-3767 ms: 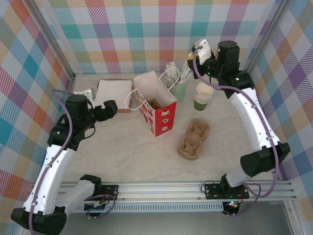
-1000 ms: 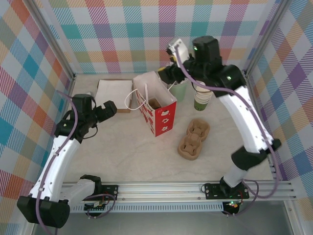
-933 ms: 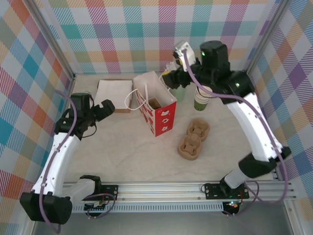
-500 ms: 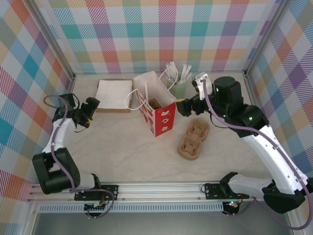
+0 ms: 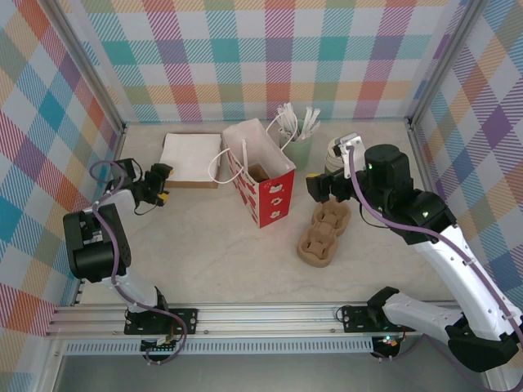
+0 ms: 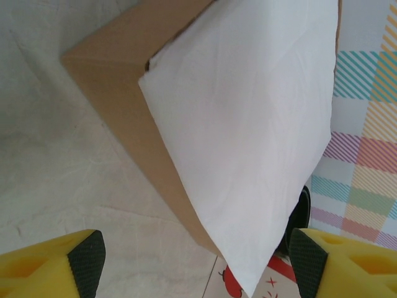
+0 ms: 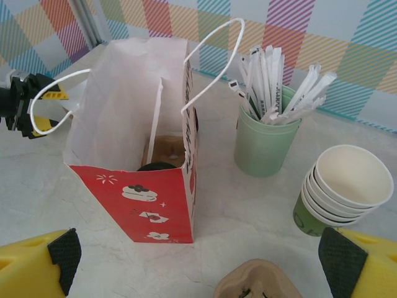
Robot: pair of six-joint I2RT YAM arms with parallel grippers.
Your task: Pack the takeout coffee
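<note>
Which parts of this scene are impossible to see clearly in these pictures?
Right wrist view: the front wall of the paper bag hides the takeout coffee except a dark curved edge, probably its lid.
Top view: the right arm covers most of the stack of cups.
Right wrist view: the bottom edge cuts off the cup carrier.
Left wrist view: the top edge cuts off the napkin box.

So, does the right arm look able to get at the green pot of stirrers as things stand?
Probably yes. The right tool is open and faces the pot of stirrers, with bare table between. The paper bag and cup stack flank the pot without touching it.
</note>
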